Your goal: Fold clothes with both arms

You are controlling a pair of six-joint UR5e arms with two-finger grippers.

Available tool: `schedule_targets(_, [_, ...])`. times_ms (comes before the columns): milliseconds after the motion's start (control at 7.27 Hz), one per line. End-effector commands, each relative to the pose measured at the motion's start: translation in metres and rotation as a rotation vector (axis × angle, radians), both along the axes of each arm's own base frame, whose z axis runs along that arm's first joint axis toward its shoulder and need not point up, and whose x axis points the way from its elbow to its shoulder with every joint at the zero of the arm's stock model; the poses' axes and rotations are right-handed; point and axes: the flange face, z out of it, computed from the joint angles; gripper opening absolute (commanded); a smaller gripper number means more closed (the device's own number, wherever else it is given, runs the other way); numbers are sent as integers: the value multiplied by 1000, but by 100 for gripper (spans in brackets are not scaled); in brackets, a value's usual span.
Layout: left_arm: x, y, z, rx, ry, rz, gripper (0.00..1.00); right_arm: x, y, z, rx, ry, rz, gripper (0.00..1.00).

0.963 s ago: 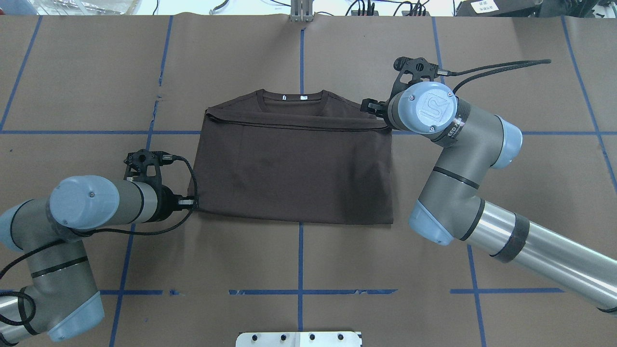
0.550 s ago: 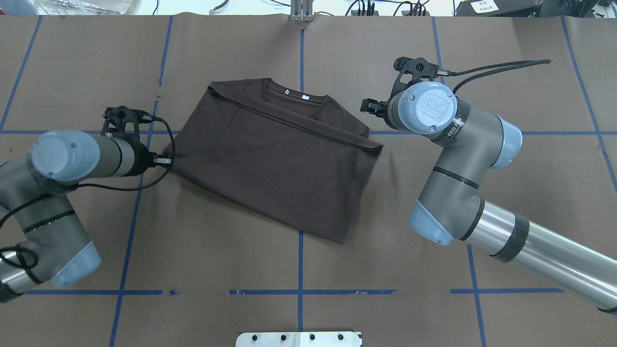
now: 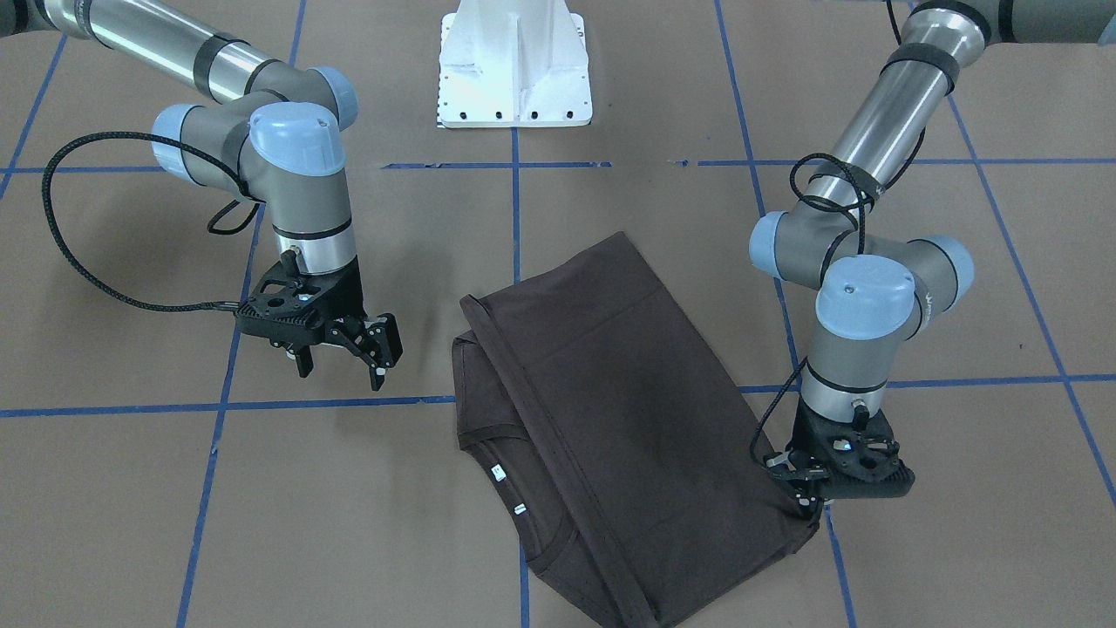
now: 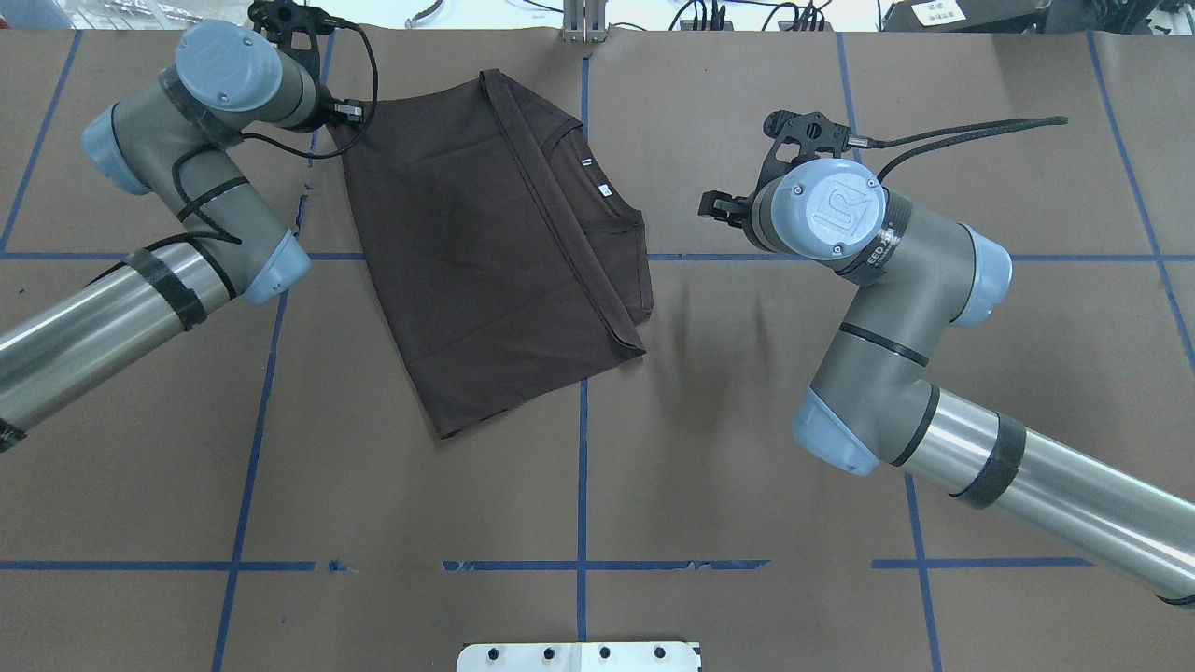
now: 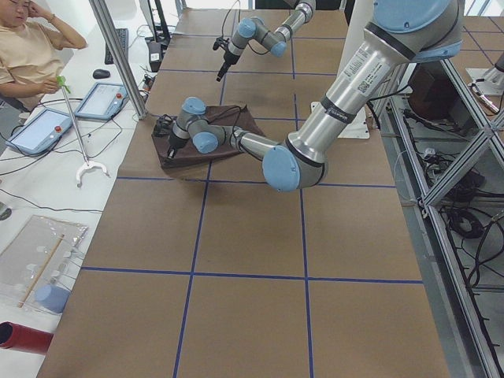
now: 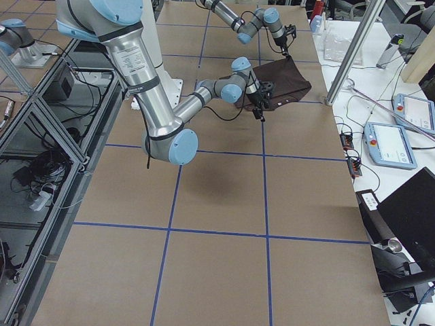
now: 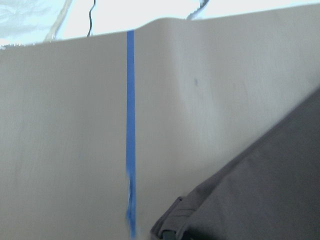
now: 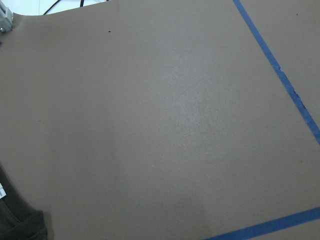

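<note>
The dark brown T-shirt (image 4: 485,252) lies folded on the brown table, turned at an angle, collar and white neck tags (image 4: 597,182) facing right in the overhead view. My left gripper (image 4: 353,110) is shut on the shirt's far-left corner near the table's far edge. The front-facing view shows it pinching that corner (image 3: 809,504). The left wrist view shows only shirt cloth (image 7: 260,200) at the lower right. My right gripper (image 3: 384,353) hangs open above bare table, apart from the shirt (image 3: 610,436). Only a scrap of cloth (image 8: 20,227) shows in the right wrist view.
Blue tape lines (image 4: 582,485) grid the table. The white robot base (image 3: 514,65) stands at the near edge. Cables lie past the far edge (image 4: 709,14). In the left side view a seated person (image 5: 31,47) and tablets (image 5: 102,98) are beside the table.
My left gripper has swept away from the robot with the shirt's corner, swinging the shirt round to the left. The right gripper has stayed put and the shirt has drawn away from it.
</note>
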Motion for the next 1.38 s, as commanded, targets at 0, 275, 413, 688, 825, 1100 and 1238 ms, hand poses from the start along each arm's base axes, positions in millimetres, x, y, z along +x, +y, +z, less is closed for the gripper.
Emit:
schedule_targets(0, [-13,-31,17,29,1,-50,18,-1,2,-5,6,-8,-3,100])
schedule_targets(275, [-54,7,15,173,18,76,100,-16,1,-31,4,-47,9,100])
schedule_targets(413, [-64,23,19,152,80,152,100,-33,-8,-46,-25,-74,38,93])
schedule_targets(688, [-75,41,16,165,108,154,100,-92,-39,-95,-52,-79,50,67])
schedule_targets(825, [-75,41,15,166,110,153,100,-116,-48,-100,-63,-48,43,66])
schedule_targets(1100, [-74,42,14,167,112,153,100,-147,-56,-78,-30,-72,38,66])
schedule_targets(1238, [-73,42,14,167,112,155,100,-148,-55,-79,-28,-73,37,64])
